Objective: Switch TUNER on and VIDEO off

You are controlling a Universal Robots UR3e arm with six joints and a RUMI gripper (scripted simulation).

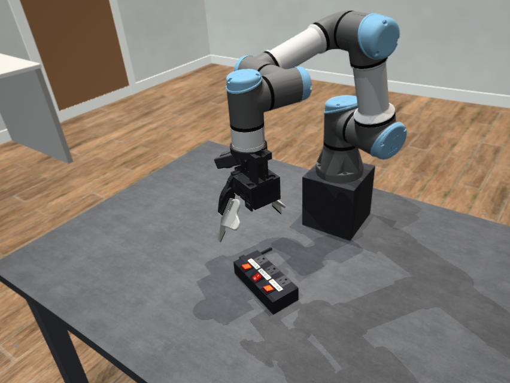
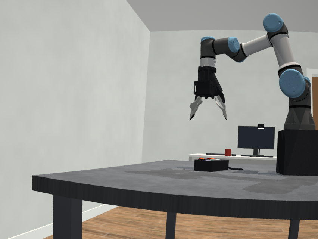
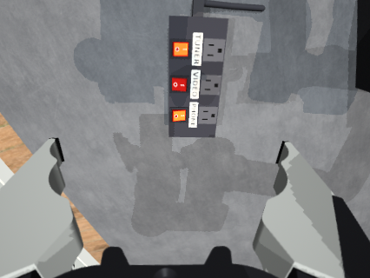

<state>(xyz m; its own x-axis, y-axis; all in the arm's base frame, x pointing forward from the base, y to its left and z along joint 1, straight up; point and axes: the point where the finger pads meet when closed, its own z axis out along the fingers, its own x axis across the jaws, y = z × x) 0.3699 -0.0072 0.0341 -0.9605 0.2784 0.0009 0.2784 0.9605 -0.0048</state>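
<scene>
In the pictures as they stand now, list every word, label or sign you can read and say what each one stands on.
"TUNER": white label beside the top switch on the power strip, wrist view.
"VIDEO": white label beside the middle switch.
Third label, beside the bottom switch: too blurred to read.
Each rocker switch bears small white marks, a circle and a bar.
In the top and exterior views the labels are too small to read.
</scene>
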